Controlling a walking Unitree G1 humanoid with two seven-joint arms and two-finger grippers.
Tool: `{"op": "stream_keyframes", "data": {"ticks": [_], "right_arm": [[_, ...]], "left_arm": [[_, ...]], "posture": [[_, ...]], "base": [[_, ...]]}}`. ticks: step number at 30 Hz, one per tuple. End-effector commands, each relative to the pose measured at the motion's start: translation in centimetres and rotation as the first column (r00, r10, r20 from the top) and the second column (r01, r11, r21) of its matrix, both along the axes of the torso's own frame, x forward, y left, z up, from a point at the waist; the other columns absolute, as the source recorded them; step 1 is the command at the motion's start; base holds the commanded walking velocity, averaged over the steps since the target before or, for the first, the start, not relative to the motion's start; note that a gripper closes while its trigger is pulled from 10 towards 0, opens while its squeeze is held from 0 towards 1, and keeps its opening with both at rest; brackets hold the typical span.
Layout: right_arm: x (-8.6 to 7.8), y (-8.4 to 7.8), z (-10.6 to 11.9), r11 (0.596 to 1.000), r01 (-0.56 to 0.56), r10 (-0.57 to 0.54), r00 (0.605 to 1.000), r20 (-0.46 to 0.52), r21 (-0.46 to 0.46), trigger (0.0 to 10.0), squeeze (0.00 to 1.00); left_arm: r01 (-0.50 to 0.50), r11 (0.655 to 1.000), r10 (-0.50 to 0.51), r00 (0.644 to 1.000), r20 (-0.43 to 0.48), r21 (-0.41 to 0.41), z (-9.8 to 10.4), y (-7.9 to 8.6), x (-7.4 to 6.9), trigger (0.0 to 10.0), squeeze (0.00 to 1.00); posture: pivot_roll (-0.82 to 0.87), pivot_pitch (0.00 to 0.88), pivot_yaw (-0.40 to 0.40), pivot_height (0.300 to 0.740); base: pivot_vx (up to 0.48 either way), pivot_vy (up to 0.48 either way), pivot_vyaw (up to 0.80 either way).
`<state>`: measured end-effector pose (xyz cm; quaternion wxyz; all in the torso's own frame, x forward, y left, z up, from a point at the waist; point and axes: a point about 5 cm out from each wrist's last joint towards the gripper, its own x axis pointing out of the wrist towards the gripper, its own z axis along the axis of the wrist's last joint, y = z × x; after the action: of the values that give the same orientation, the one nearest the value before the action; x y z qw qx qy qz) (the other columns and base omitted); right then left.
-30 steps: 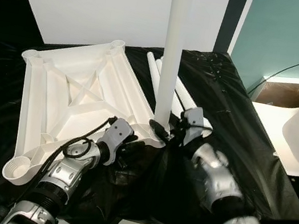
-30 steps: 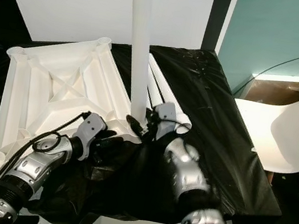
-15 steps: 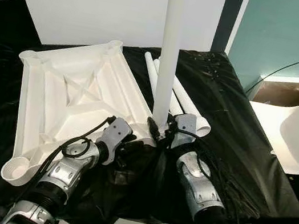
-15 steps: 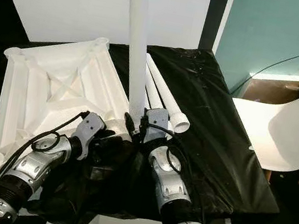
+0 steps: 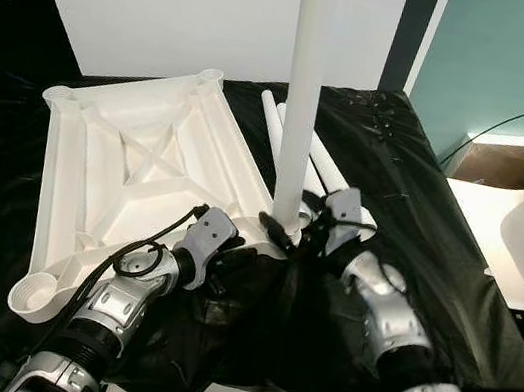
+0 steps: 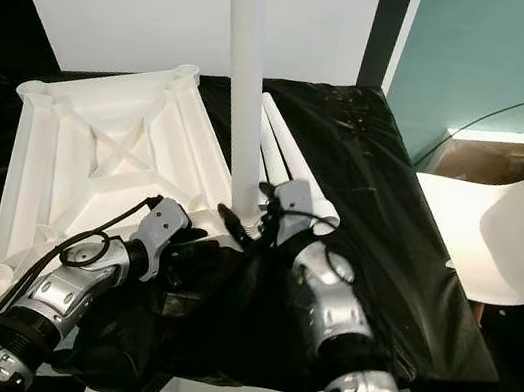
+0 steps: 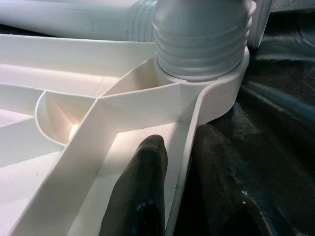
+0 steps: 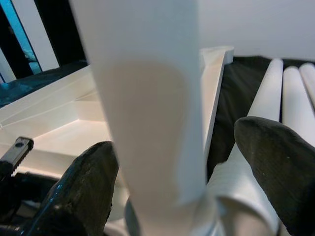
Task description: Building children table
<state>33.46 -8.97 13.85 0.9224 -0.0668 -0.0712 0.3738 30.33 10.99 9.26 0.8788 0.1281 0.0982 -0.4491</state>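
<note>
The upside-down tabletop [image 5: 136,164] lies on the black-covered table [image 5: 419,224]. The left tool [image 7: 179,196] pinches its rim; the right tool [image 8: 182,182], released, straddles the upright leg [image 5: 306,92]. Light, stiff, slick plastic: grip low, near the socket.

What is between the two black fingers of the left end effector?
The raised white rim of the tabletop, just below the corner socket holding the upright leg. One finger is inside the rim, the other outside; the left wrist view shows this.

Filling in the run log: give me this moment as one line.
stage: leg fitting | left tool: clamps white plastic tabletop rim | right tool: open around upright white leg tube in corner socket
</note>
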Motion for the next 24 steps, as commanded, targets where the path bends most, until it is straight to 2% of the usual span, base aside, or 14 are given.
{"op": "stream_keyframes", "data": {"ticks": [1,2,5,6,7,15,21,24], "right_arm": [[-0.1,0.3,-0.3,0.999,-0.041,0.040,0.999,-0.016,-0.015,10.0,0.00],[0.4,-0.1,0.1,0.994,-0.074,0.075,0.997,0.018,-0.084,10.0,0.00],[0.4,-0.1,0.1,0.994,-0.074,0.075,0.997,0.018,-0.084,10.0,0.00],[0.7,-0.2,0.3,0.991,-0.084,0.087,0.996,0.018,-0.105,4.0,0.00],[0.8,-0.2,0.2,0.989,-0.098,0.099,0.995,-0.001,-0.112,0.0,0.00],[0.6,0.1,-0.5,0.988,-0.126,0.120,0.990,-0.067,-0.093,0.0,0.00],[-0.6,0.5,-2.6,0.986,-0.147,0.135,0.980,-0.146,-0.073,0.0,0.00],[-1.1,0.8,-3.6,0.999,-0.051,0.047,0.982,-0.183,-0.015,0.0,0.00]], "left_arm": [[0.049,0.997,-0.043,0.994,-0.098,0.058,-2.2,-0.1,-1.0,10.0,0.00],[0.047,0.997,-0.042,0.994,-0.097,0.057,-2.1,-0.1,-1.0,10.0,0.00],[0.047,0.997,-0.042,0.994,-0.097,0.057,-2.1,-0.1,-1.0,10.0,0.00],[0.047,0.997,-0.041,0.995,-0.096,0.057,-2.1,-0.1,-1.0,10.0,0.00],[0.045,0.997,-0.040,0.995,-0.095,0.057,-2.1,-0.1,-1.0,10.0,0.00],[0.041,0.998,-0.035,0.995,-0.093,0.057,-2.1,0.1,-1.1,10.0,0.00],[0.042,0.997,-0.036,0.995,-0.094,0.061,-2.2,0.2,-1.2,10.0,0.00],[0.045,0.997,-0.039,0.995,-0.093,0.063,-2.2,0.1,-1.1,10.0,0.00]], "posture": [[-0.05,0.000,0.054,0.740],[-0.04,0.000,0.053,0.740],[-0.04,0.000,0.053,0.740],[-0.04,0.000,0.053,0.740],[-0.04,0.000,0.053,0.740],[-0.03,0.000,0.052,0.740],[-0.03,0.000,0.056,0.740],[-0.03,0.000,0.054,0.740]], "base": [[0.000,0.000,0.00],[0.000,0.000,0.00],[0.000,0.000,0.00],[0.000,0.000,0.00],[0.000,0.000,0.00],[0.000,0.000,0.00],[0.000,0.000,0.00],[0.000,0.000,0.00]]}}
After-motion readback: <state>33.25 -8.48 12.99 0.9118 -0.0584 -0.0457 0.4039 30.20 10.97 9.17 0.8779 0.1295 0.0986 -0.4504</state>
